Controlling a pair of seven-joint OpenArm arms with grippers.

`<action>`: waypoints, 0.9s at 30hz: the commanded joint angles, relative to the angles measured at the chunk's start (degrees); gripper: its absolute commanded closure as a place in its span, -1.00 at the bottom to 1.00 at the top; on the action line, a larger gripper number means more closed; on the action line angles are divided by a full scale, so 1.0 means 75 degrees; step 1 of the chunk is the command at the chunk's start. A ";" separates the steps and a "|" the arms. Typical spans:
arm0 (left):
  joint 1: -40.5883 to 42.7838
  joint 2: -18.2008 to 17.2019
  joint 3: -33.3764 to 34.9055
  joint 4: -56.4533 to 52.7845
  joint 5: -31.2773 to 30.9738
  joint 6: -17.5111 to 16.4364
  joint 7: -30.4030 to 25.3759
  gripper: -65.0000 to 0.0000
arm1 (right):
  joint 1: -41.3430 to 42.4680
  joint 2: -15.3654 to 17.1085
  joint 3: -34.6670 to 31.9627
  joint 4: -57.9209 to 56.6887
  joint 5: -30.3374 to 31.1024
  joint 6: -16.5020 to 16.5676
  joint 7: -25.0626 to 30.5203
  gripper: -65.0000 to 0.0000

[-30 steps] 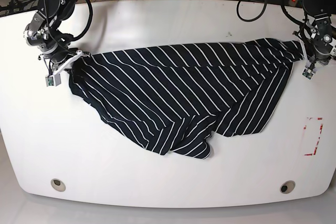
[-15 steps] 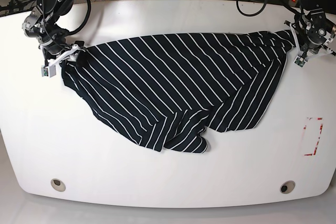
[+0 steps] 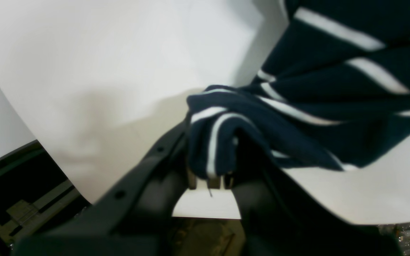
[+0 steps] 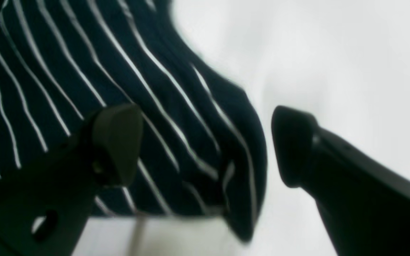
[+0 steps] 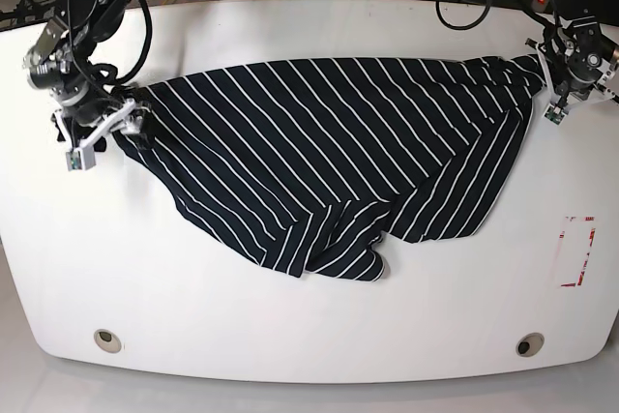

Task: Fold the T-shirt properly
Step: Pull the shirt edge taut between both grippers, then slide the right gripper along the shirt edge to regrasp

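The T-shirt [image 5: 329,162] lies spread but rumpled across the white surface [image 5: 309,336], its long axis running side to side between the two arms, a bunched fold sagging toward the near edge. The left gripper [image 3: 208,177] has its jaws pressed together, pinching a wad of striped cloth at the far right corner. The right gripper [image 4: 205,145] has its jaws spread wide, straddling the opposite corner without gripping it. I'd judge that loose corner needs regrasping first.
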 commanded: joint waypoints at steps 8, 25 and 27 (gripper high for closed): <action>-0.0069 0.0149 -0.0035 0.0566 0.0042 0.0048 -0.0019 1.00 | 0.2183 0.0948 -0.1311 -0.2398 0.0181 0.0015 0.0381 -0.68; -0.0503 0.0372 -0.0035 0.0730 0.0077 0.0048 -0.0019 1.00 | 0.4937 0.1874 -0.4874 -0.8106 0.0181 0.0027 0.3874 -0.68; -0.0503 0.0372 -0.0035 0.0730 0.0077 0.0048 -0.0019 1.00 | 0.5066 0.1909 -0.5179 -0.8505 0.0181 0.0027 0.4214 -0.68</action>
